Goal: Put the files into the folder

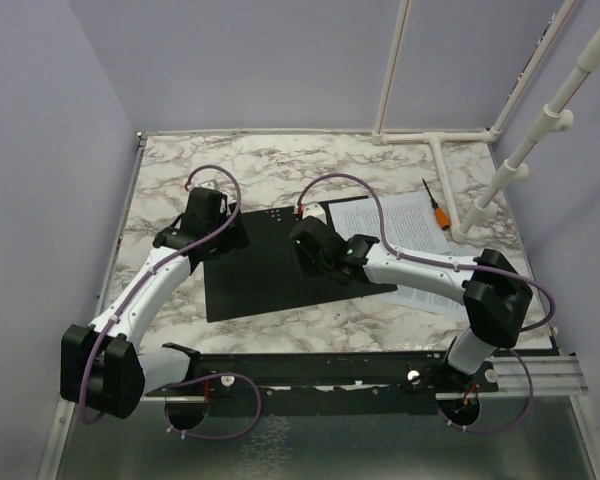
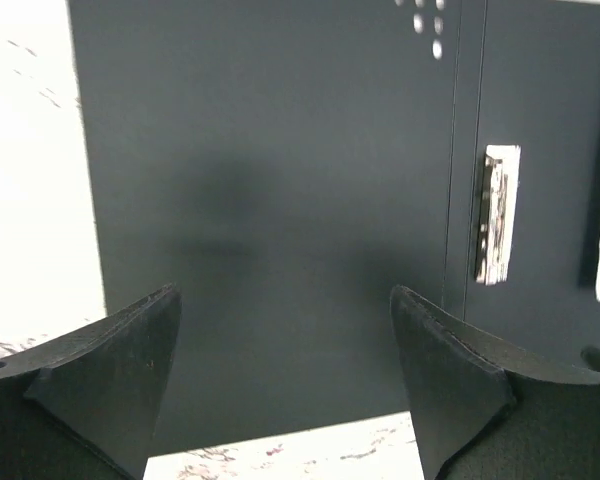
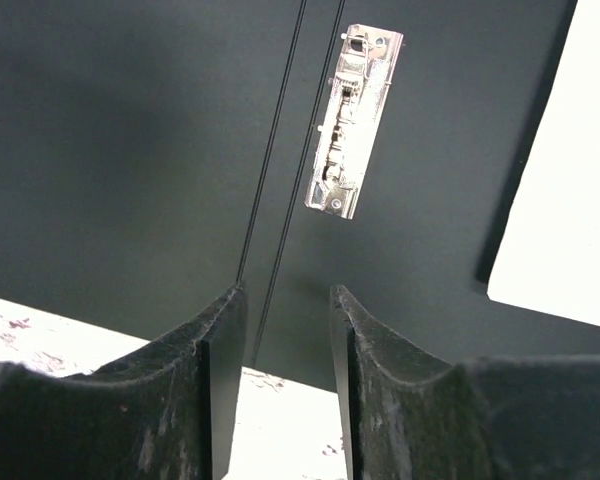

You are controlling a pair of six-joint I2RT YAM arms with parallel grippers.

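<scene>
Top external view: on the marble-patterned table (image 1: 180, 170) the folder (image 1: 250, 275) lies spread open, flat matte black faces up. The files (image 1: 405, 225), thin printed white sheets, lie at its right edge, so nothing's filed yet, I'd say. The left gripper (image 2: 282, 310) hangs wide open above the folder. The right gripper (image 3: 288, 300) stands narrowed, gripping nothing, near the shiny metal clip (image 3: 355, 120).

No words or numbers can be read anywhere. The white paper sheets (image 1: 395, 222) carry dense lines of small black print, too fine to make out. The flat black open folder (image 1: 250, 275) shows a few small pale marks near its far edge, blurred and illegible.
</scene>
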